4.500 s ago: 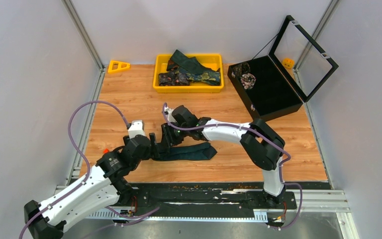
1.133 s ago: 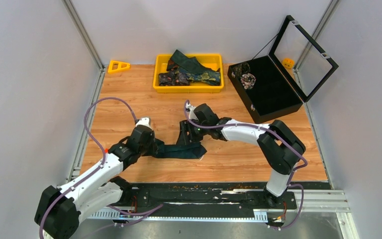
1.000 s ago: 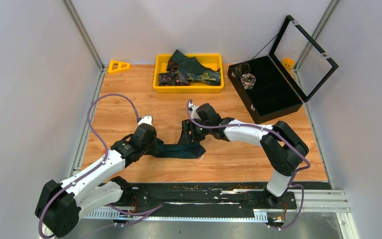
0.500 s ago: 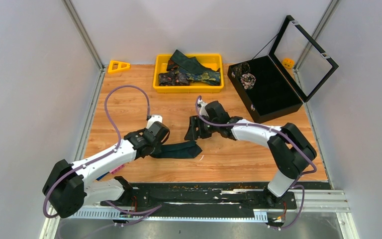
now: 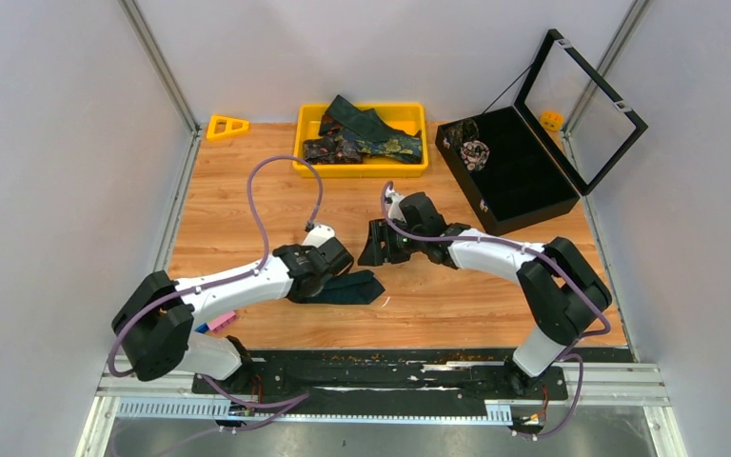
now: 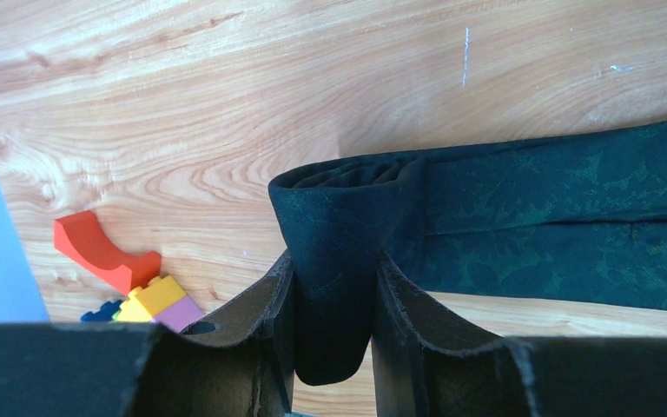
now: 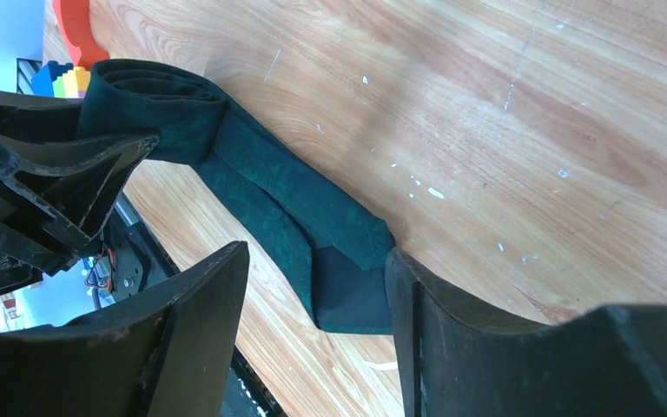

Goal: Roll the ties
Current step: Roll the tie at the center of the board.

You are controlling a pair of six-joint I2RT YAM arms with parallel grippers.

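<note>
Tie point(image 5: 360, 286), plain dark teal-green: lay on the wooden table point(image 5: 247, 200) just below the middle of the top view, wound into a loose roll at its left end and stretched flat to a pointed tip at the right. Left gripper point(image 6: 330, 291): pinched that roll, jaws narrow, fabric bulging up out of the gap at the lower centre of the wrist view. Right gripper point(image 7: 317, 256): stood wide with nothing clasped, the tie's pointed tip showing on the wood through the gap; sat just above the tie's right end in the top view. Toy bricks point(image 6: 152, 300) and a red curved piece point(image 6: 100, 252): lay on the wood at the lower left of the left wrist view. Yellow tray point(image 5: 362, 171): sat at top centre, heaped with more ties point(image 5: 362, 133), dark and patterned. Black case point(image 5: 523, 195): stood open at the upper right, clear lid point(image 5: 581, 105) raised, two rolled patterned ties point(image 5: 476, 152) near its upper-left corner.
</note>
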